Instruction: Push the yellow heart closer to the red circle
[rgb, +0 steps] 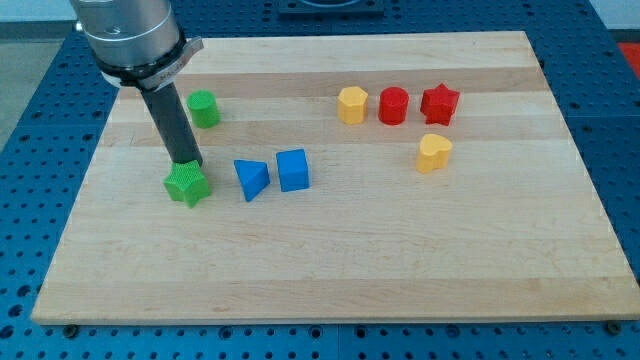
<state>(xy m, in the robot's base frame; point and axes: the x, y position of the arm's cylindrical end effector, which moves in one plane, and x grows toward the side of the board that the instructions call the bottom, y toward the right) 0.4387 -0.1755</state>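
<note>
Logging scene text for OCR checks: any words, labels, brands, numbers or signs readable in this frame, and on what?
None readable.
Blocks: the yellow heart, red circle, red star, yellow hexagon, both blue blocks and both green blocks show plain faces.
Wooden board: bare grain, no marks.
Arm: metal collar unlabelled; my tip rests against the green star.

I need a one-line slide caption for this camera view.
My tip rests at the green star, at the view's left, far from the yellow heart below the red star.
</note>
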